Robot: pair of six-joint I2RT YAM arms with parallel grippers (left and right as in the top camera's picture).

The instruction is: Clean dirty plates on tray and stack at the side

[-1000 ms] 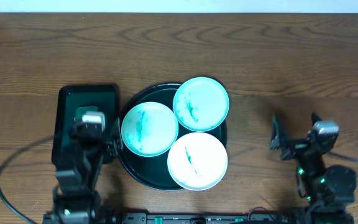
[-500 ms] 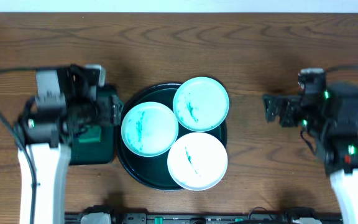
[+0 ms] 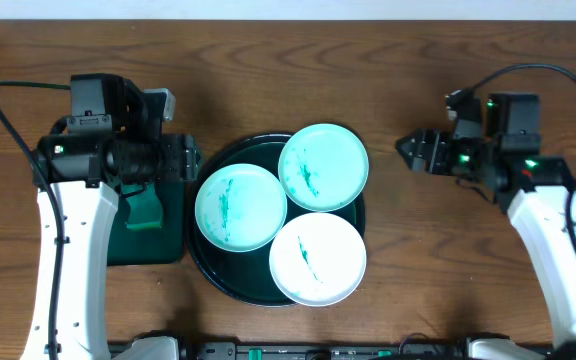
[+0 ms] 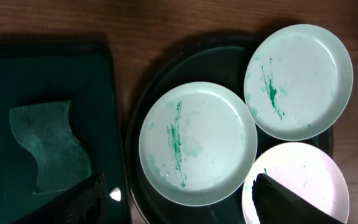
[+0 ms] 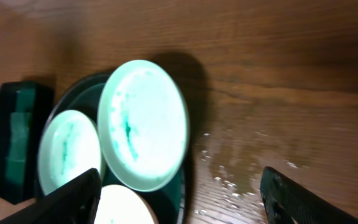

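Observation:
Three small pale plates with teal smears lie on the round dark green tray (image 3: 206, 268): a left one (image 3: 240, 206), a far one (image 3: 323, 167) and a whiter near one (image 3: 317, 257). My left gripper (image 3: 182, 162) hovers open and empty at the tray's left rim. In the left wrist view its open gripper (image 4: 179, 211) looks down on the left plate (image 4: 197, 143). My right gripper (image 3: 418, 152) is open and empty over bare table to the right of the tray. In the right wrist view (image 5: 182, 205) it faces the far plate (image 5: 143, 124).
A smaller rectangular dark green tray (image 3: 118, 245) lies left of the round one and holds a green sponge (image 3: 146, 208), which also shows in the left wrist view (image 4: 50, 146). Pale specks mark the wood (image 5: 241, 168) right of the round tray.
Both arms have risen from the table's front edge and reached forward. The left gripper now hangs at the tray's left rim and the right gripper has swung toward the tray's right side.

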